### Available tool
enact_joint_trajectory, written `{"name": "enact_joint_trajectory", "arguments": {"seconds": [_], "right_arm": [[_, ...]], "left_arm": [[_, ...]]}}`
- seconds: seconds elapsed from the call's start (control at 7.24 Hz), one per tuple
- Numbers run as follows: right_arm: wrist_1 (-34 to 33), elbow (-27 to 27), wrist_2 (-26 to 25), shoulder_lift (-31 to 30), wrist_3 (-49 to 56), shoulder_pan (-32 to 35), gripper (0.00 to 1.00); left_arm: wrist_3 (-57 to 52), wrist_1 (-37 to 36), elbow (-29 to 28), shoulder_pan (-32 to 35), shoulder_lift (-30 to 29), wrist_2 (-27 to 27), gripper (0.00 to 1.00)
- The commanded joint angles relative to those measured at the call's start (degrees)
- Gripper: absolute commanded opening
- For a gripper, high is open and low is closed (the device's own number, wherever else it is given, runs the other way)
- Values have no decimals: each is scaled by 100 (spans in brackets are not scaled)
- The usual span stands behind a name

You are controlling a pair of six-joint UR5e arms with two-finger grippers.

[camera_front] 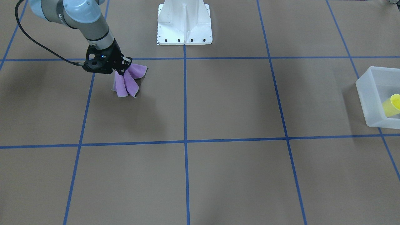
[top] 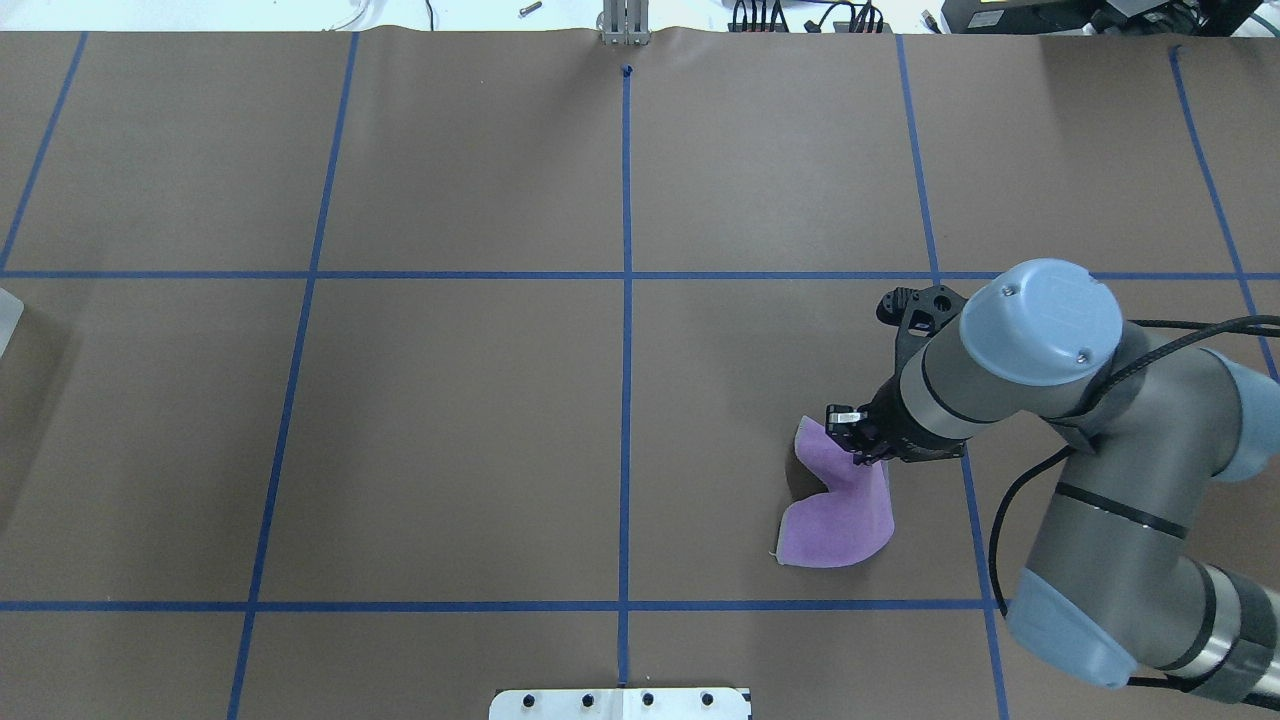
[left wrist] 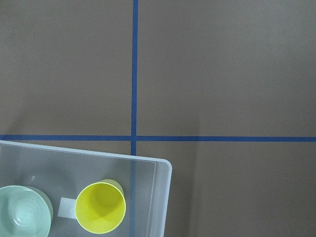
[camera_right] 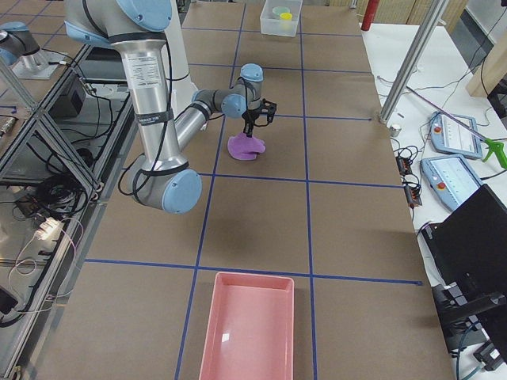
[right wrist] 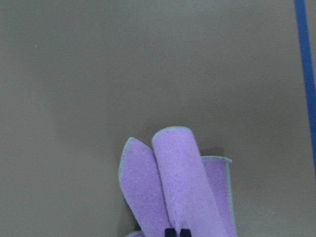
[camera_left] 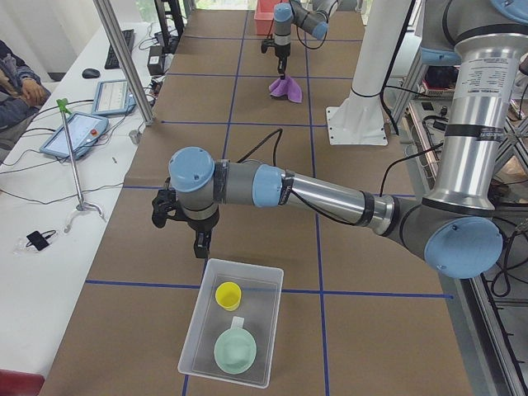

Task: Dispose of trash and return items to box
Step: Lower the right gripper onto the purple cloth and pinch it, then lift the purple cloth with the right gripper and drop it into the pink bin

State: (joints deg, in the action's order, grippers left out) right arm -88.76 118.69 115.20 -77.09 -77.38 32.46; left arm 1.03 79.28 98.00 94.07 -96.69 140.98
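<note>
Right gripper (camera_front: 122, 71) is clamped on the top of the purple cloth (camera_front: 126, 85), fingertips pinching a bunched fold. The cloth hangs below the jaws in loose pleats, long axis roughly vertical, flaring out at the bottom. In the overhead view the lower part splays from the fingers back toward the robot base. The hem touches the table (camera_front: 218, 103).

Key relation: the pink tray (camera_right: 247, 332) lies well apart from the right gripper, out toward the table end on the robot's right. My read is the cloth is the trash and that tray is the drop. The right arm is the near one. The left arm is at the far end of the table.

The items look done. The yellow cup (left wrist: 101, 207) stands upright, mouth up, inside the box (left wrist: 163, 170). The green bowl (left wrist: 22, 212) is beside it in the same box. The left gripper (camera_left: 202, 245) hangs just beside the box's rim, not over it and not touching. The box sits below it and toward the table end. Only the side view shows its fingers, so I cannot tell how they stand.

Writing: there is a small white label (left wrist: 66, 207) behind the cup, with nothing legible on it. The right arm's wrist sleeve has partial lettering in the front view, too cropped to read. No brands readable elsewhere.
</note>
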Motion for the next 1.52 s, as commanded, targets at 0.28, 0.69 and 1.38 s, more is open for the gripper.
{"name": "enact_joint_trajectory", "arguments": {"seconds": [0.28, 0.69, 1.38], "right_arm": [[-62, 709, 1722, -1725, 2434, 2854, 0], [-1824, -340, 1708, -1759, 7292, 5411, 0], [-1558, -2734, 723, -1616, 10348, 6967, 0]], "left_arm": [[46, 0, -35, -12, -8, 8, 98], [37, 17, -184, -29, -8, 26, 98], [81, 18, -246, -135, -26, 52, 98]]}}
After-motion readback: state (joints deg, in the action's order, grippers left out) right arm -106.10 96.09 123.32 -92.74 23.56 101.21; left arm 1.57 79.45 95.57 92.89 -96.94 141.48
